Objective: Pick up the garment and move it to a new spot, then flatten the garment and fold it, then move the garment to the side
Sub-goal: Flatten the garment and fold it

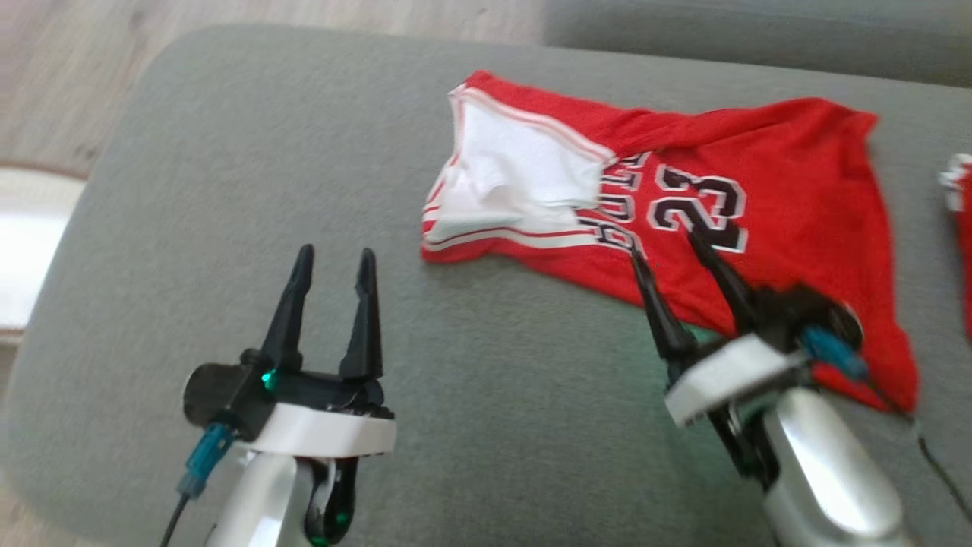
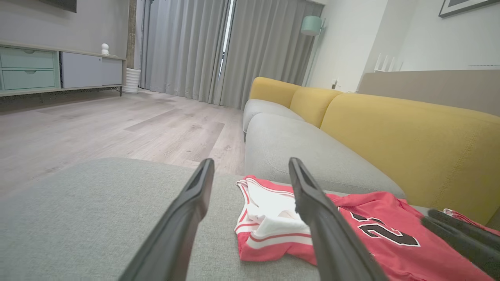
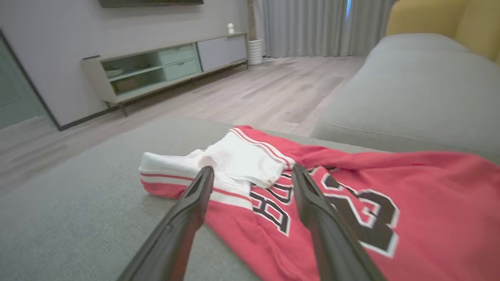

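I have the jersey (image 1: 759,175) lying loose on the far right part of the cushion (image 1: 228,152), number side up, its hem end toward the right edge and its other end toward the middle. That middle end is folded back on itself so the white inner side shows, and the red cloth around it is rumpled, so it is not flat yet. My right gripper (image 1: 663,241) hangs low over the jersey just beside the number, jaws spread with nothing between them; from the right wrist view I look along both fingers at the lettering and the white fold. I judge it sits there because the jersey is set down at its new spot and flattening comes next. My left gripper (image 1: 336,254) is over bare cushion nearer the front edge, apart from the cloth, jaws likewise spread and empty, and it points toward the folded end, which puts it well to take that flap and turn it back. Another bit of red cloth (image 1: 958,228) shows at the cushion's right edge; I cannot tell what it is, and I would keep clear of it.
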Controlling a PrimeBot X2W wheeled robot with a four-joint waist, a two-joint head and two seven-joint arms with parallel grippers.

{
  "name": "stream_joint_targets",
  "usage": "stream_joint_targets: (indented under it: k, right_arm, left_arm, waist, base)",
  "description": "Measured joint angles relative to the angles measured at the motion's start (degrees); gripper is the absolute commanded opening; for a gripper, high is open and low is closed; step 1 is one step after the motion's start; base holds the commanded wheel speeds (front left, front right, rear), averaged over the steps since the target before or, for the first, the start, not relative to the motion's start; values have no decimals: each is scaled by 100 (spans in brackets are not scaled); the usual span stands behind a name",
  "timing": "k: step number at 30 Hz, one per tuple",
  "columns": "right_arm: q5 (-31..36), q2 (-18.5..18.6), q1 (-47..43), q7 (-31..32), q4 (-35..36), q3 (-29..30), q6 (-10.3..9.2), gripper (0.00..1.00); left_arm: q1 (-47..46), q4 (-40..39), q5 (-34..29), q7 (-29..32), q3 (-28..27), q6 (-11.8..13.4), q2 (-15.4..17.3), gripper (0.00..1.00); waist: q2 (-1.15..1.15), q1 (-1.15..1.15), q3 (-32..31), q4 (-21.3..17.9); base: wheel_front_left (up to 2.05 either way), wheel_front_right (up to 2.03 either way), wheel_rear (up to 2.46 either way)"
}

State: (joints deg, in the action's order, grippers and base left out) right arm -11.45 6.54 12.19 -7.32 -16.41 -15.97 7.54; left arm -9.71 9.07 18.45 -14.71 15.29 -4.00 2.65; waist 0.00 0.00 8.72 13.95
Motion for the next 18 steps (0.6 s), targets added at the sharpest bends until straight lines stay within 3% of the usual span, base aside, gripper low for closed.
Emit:
stream_joint_targets:
  k: [9,18]
  right_arm:
    - [-143,625,1898,767,-1248,-1272,0,100]
    - [-470,1047,2961,882,-2592,-2083,0,100]
  left_arm:
    - [-314,-2,517,0,547,157,-5,100]
    - [-422,-30,727,0,862,261,-10,100]
  waist:
    - [0,1,440,822]
    - [0,1,713,1488]
  base:
    - [0,0,0]
    - [0,0,0]
